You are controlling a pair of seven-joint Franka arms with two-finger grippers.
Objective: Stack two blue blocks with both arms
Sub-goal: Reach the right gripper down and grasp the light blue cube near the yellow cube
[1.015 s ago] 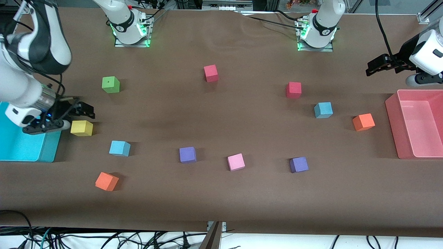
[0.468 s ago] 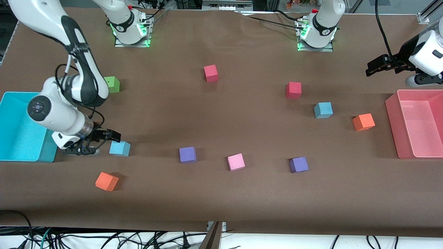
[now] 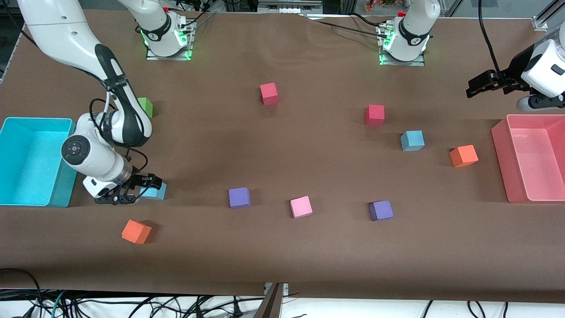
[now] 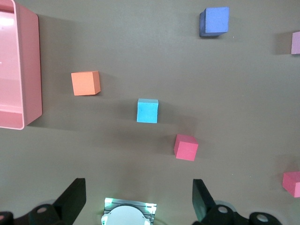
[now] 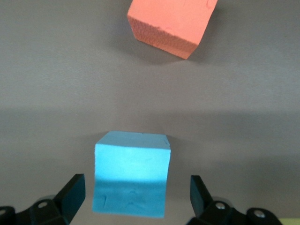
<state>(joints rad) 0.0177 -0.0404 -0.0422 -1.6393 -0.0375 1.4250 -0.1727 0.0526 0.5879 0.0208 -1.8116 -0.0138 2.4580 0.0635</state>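
Note:
One blue block (image 3: pixel 156 191) lies toward the right arm's end of the table, partly covered by my right gripper (image 3: pixel 143 189). In the right wrist view this block (image 5: pixel 131 180) sits between the open fingers (image 5: pixel 71 191) with gaps on both sides, and the right gripper (image 5: pixel 136 197) is low over it. The second blue block (image 3: pixel 412 140) lies toward the left arm's end and also shows in the left wrist view (image 4: pixel 147 110). My left gripper (image 3: pixel 472 88) waits high by the pink bin, open and empty (image 4: pixel 138 199).
A cyan bin (image 3: pixel 35 120) stands at the right arm's end and a pink bin (image 3: pixel 501 145) at the left arm's end. Other cubes lie about: orange (image 3: pixel 136 231), purple (image 3: pixel 239 197), pink (image 3: pixel 301 206), purple (image 3: pixel 381 210), orange (image 3: pixel 463 155), red (image 3: pixel 374 114), red (image 3: pixel 269 93), green (image 3: pixel 145 106).
My right gripper moved from beside the yellow cube by the cyan bin toward the front camera and now straddles the blue block. The right arm now hides the yellow cube. The left arm has not moved.

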